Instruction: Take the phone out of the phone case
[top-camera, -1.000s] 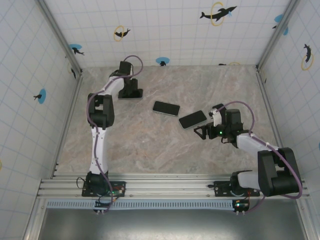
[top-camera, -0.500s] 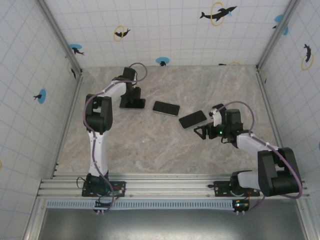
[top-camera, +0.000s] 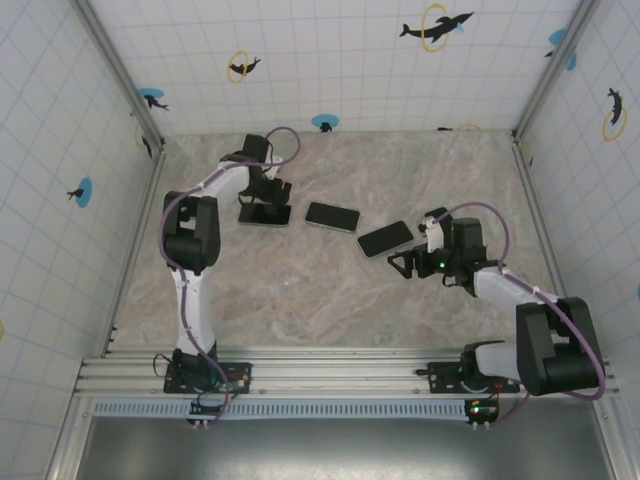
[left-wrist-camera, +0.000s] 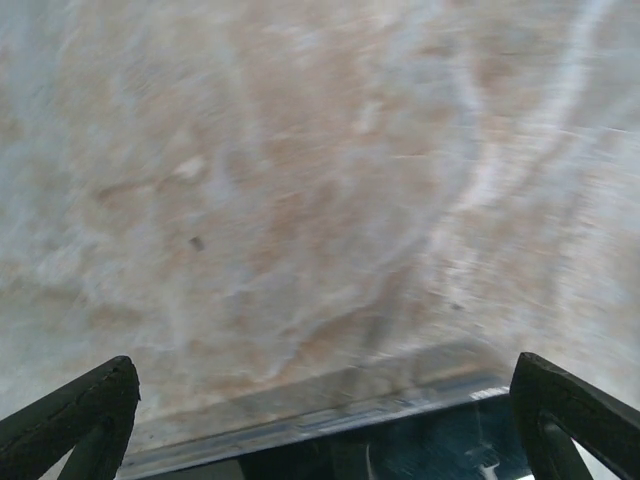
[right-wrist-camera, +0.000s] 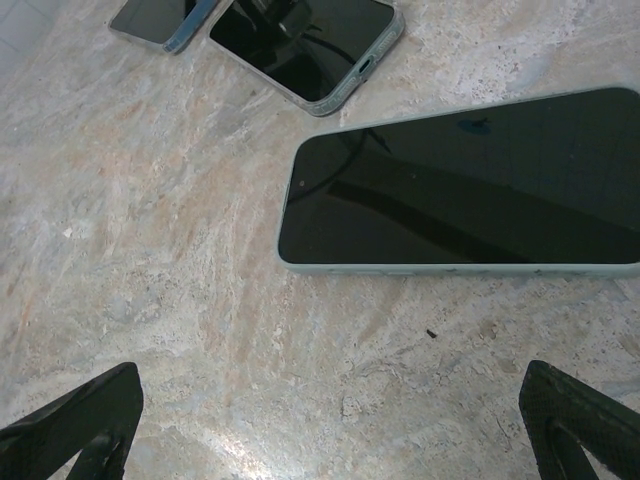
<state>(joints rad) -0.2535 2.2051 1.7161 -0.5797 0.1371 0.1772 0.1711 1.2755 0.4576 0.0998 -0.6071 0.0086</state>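
Both my grippers are wide open and hold nothing. My right gripper hovers low over the table. The phone lies flat with its screen up, near my right gripper at 1 o'clock. It sits snug in its pale green phone case.

A second phone lies farther off at 12 o'clock. My left gripper hangs over a dark slab at 9 o'clock from that one. My left wrist view is too blurry to tell what the slab is.

I think the phone is hard, stiff and a bit heavy for its size. The glass is smooth, so my fingers could slip on it, and it could crack. The phone case looks soft and bendy.

I would not pinch the screen. I would hold the long sides and peel one corner of the phone case back.
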